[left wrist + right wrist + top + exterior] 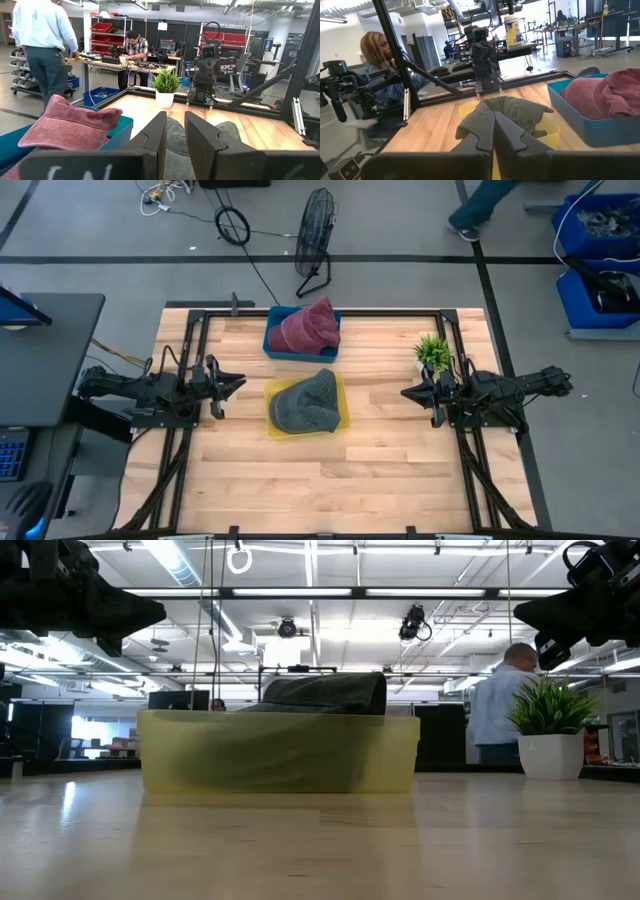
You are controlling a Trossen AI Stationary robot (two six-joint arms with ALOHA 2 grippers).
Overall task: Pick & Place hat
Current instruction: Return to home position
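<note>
Lying in the yellow bin (343, 418) at the middle of the counter (380, 470), the grey cap (305, 402) fills most of the bin, and its crown rises above the rim in the low view. Just behind the yellow bin, against the middle of the counter's back edge, stands a blue bin (290, 357) with a dark red cap (308, 327) heaped in it; the two bins sit close together, corner to side. A small green plant (432, 351) in a white pot stands toward the back right corner of the counter.

At the counter's left edge the left tool (232, 383) hangs above the wood, level with the yellow bin and pointing toward it. Its fingers (156, 135) stand a narrow gap apart and hold nothing. Opposite, at the right edge and just in front of the plant, the right tool (405, 393) faces the bin the same way, with its fingers (482, 132) pressed together and empty. Both tools are well apart from the bins.

Beyond the back edge a black fan (316, 225) stands on the floor among cables. A person in a light shirt (497, 705) shows behind the plant in the low view.
</note>
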